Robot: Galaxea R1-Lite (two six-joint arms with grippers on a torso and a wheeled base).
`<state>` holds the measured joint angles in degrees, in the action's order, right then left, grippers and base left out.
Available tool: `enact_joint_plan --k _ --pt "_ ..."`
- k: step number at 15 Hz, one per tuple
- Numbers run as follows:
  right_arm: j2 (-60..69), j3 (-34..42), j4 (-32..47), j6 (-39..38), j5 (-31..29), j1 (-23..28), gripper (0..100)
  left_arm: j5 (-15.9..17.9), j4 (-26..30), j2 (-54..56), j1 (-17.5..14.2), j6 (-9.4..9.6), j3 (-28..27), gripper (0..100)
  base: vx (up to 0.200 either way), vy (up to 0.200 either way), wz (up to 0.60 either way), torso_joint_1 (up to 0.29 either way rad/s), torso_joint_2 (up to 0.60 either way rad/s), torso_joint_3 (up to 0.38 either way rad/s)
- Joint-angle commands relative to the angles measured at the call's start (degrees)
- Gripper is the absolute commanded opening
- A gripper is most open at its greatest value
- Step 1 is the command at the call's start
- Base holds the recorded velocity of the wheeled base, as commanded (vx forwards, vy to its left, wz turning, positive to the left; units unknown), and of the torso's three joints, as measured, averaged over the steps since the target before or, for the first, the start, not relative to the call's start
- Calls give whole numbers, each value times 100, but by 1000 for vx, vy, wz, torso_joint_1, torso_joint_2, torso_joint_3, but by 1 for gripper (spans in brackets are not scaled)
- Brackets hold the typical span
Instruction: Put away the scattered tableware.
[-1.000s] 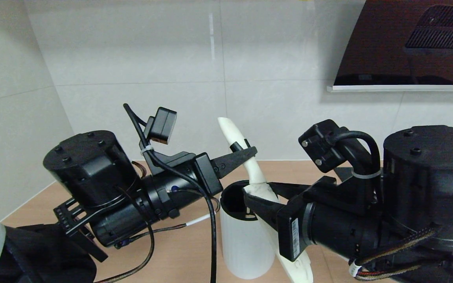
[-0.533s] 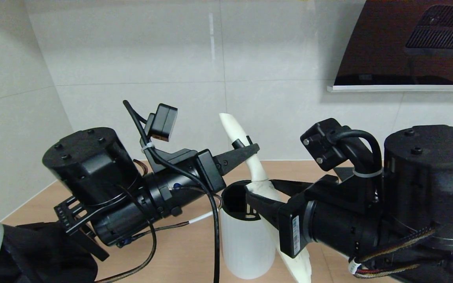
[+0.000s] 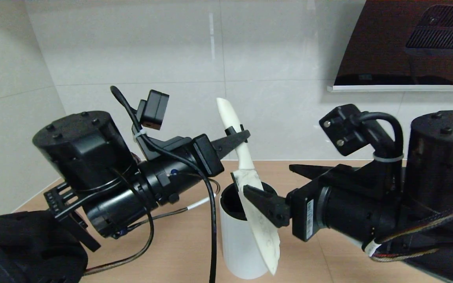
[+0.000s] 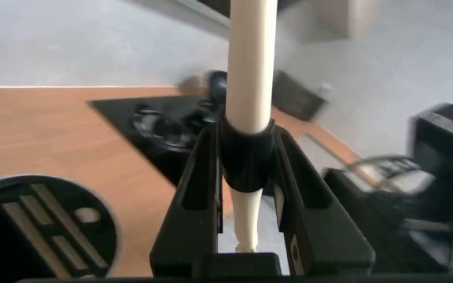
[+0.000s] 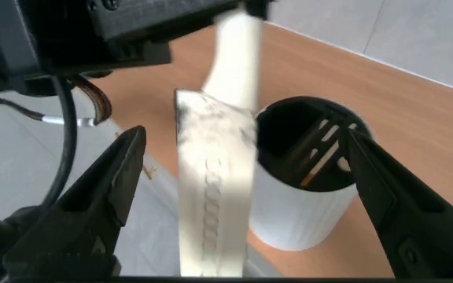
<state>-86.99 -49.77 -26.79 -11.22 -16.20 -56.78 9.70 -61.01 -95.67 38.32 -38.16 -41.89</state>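
Let go with the right gripper (image 3: 269,179) inside the last second and drew it back to the right, with jaws parted wide and touching nothing. Flanked the knife (image 3: 258,224) on both sides in the right wrist view, without contact.

Left the white knife hanging from the left gripper (image 3: 238,135) alone, carried a little higher than a second earlier. Hung it blade down on the near side of the white holder (image 3: 234,243), with the tip below the rim and outside the cup. Clamped the left gripper tight on the pale handle, well up from the blade, with the handle end leaning up and slightly left.

Judged the handover finished and the stowing not. Still needed the blade lifted clear, swung over the dark mouth of the holder and lowered into one of its slots. Risked a knock against the rim on the way, with blade and holder so near each other. Could not tell from the head view whether they touched.

Stood the holder upright on the wooden counter (image 3: 179,251), between the two arms. Showed beyond it, in the left wrist view, a black hob (image 4: 156,130) set into the counter. Closed the scene with the tiled wall (image 3: 132,59) and a dark range hood (image 3: 407,47) at far right.
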Motion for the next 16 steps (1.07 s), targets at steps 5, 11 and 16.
enact_joint_plan --k 5,11,16 --pt "877 47 52 49 56 1187 100 -2183 2463 321 -17 2102 -2122 0 0 0 0 0 0 0" --pt "736 99 43 49 56 1407 100 -3299 1689 -224 9 2840 -1744 0 0 0 0 0 0 0" --pt "719 99 43 49 56 1416 100 -3871 626 -821 150 3403 -1744 0 0 0 0 0 0 0"
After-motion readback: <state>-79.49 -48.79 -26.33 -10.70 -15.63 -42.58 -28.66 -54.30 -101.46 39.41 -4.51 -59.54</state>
